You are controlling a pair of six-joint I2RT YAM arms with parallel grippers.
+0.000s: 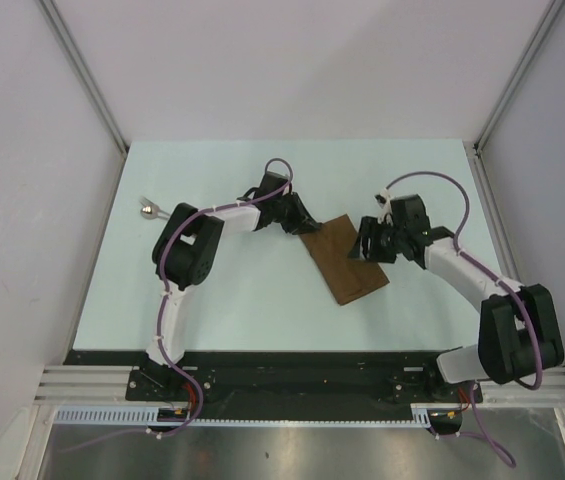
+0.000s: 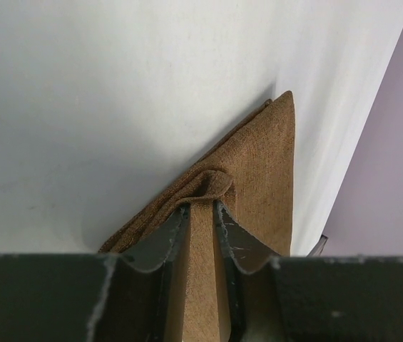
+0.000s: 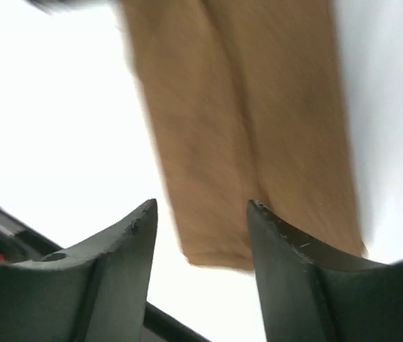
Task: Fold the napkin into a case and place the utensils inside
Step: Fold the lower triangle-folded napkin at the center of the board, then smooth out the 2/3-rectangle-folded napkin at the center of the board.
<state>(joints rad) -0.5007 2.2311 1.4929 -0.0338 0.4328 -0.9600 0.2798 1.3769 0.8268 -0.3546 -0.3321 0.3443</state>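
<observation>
The brown napkin (image 1: 347,264) lies folded into a narrow strip on the pale table, running diagonally at the centre. My left gripper (image 1: 308,228) is at the strip's far left corner and is shut on a pinched fold of the napkin (image 2: 265,164); the jaws (image 2: 201,205) squeeze the cloth between them. My right gripper (image 1: 367,250) hovers open over the strip's right side. In the right wrist view the gripper (image 3: 201,206) frames the short end of the napkin (image 3: 258,107), blurred, without touching it. One utensil (image 1: 149,209) with a shiny silver head lies far left on the table.
The pale table (image 1: 222,300) is walled in by white panels on the left, back and right. A metal frame rail (image 1: 292,385) runs along the near edge by the arm bases.
</observation>
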